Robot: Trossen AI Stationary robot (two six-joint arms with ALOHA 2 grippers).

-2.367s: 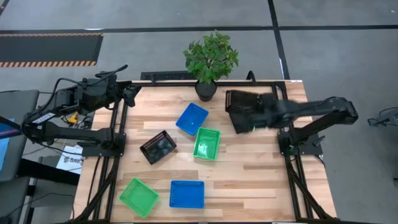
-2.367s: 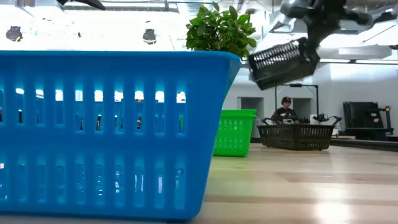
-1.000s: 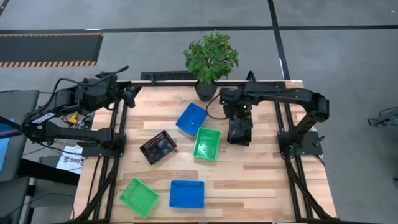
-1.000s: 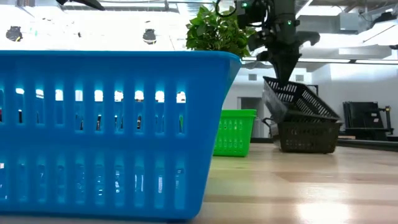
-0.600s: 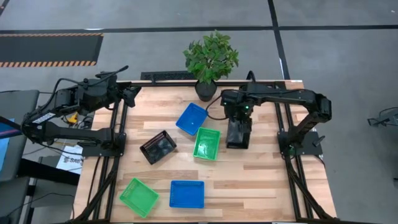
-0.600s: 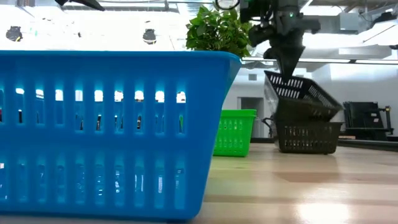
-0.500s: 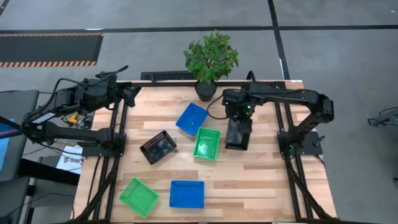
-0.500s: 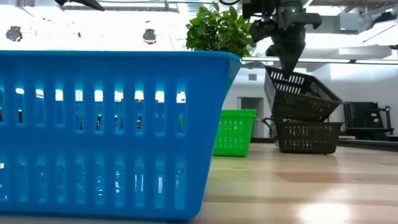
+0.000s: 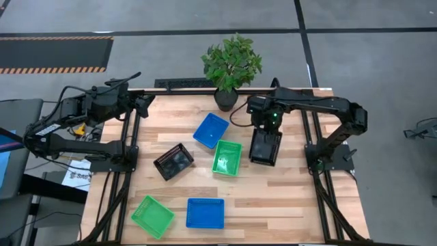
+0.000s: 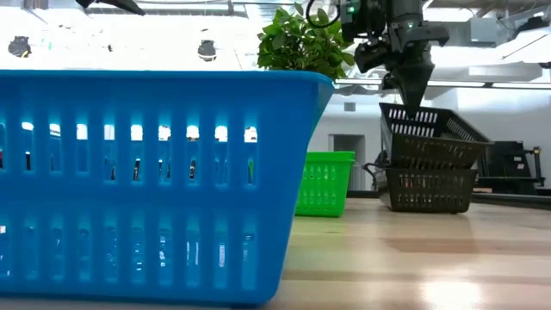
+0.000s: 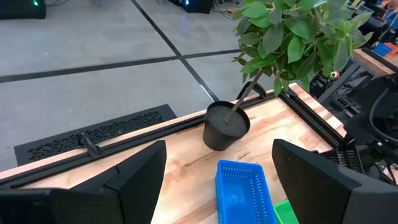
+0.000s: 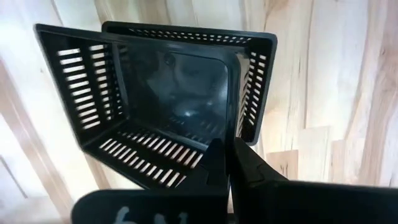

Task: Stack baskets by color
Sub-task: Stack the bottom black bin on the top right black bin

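Right gripper pinching rim of slotted black plastic basket, sitting tilted in 2nd black basket. Left gripper idling wide at 10 o'clock.

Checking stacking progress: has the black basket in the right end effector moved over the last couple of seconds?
Yes. The held basket was lowered, beside the green basket, onto another black basket.

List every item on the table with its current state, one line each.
Upper black basket: tilted, partly nested in lower black basket, gripped by the shut right gripper.
Third black basket: loose.
Blue baskets: unstacked.
Green baskets: unstacked.
Plant: upright.
Left gripper: open, waiting.
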